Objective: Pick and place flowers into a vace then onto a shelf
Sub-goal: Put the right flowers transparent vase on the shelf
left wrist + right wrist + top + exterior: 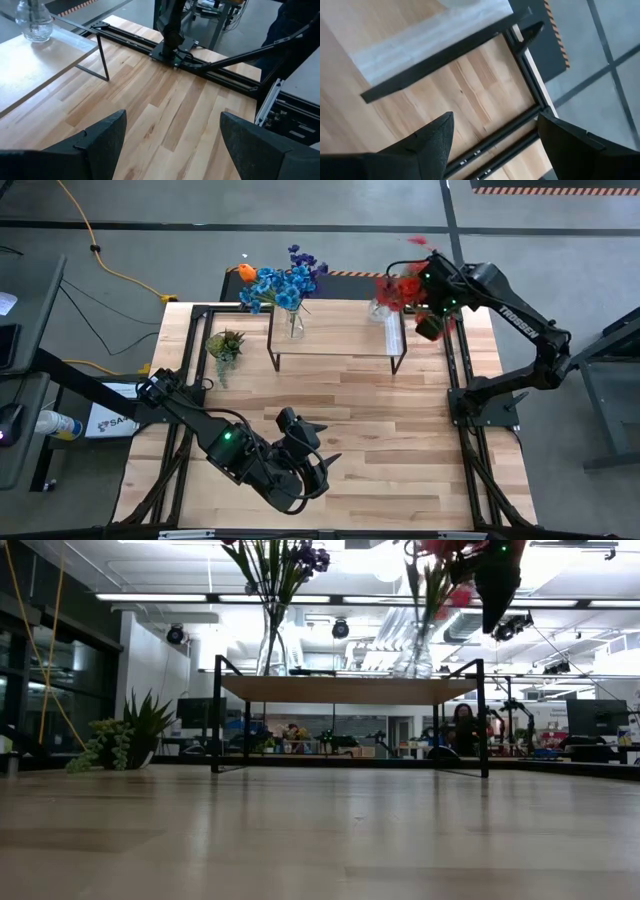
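**Both vases on the shelf, both hands empty**

The flowers stand in two glass vases on the shelf, the red bunch at its right end. The right hand hangs spread wide beside that bunch, holding nothing. The left hand waits over the near tabletop, also wide and empty. The stems look light and springy; the glass is probably slippery and top-heavy, so grip low on the vase body.

Left end effector hovers high near the front of the tabletop, fingers spread; right end effector hangs raised at the far right corner, fingers spread.
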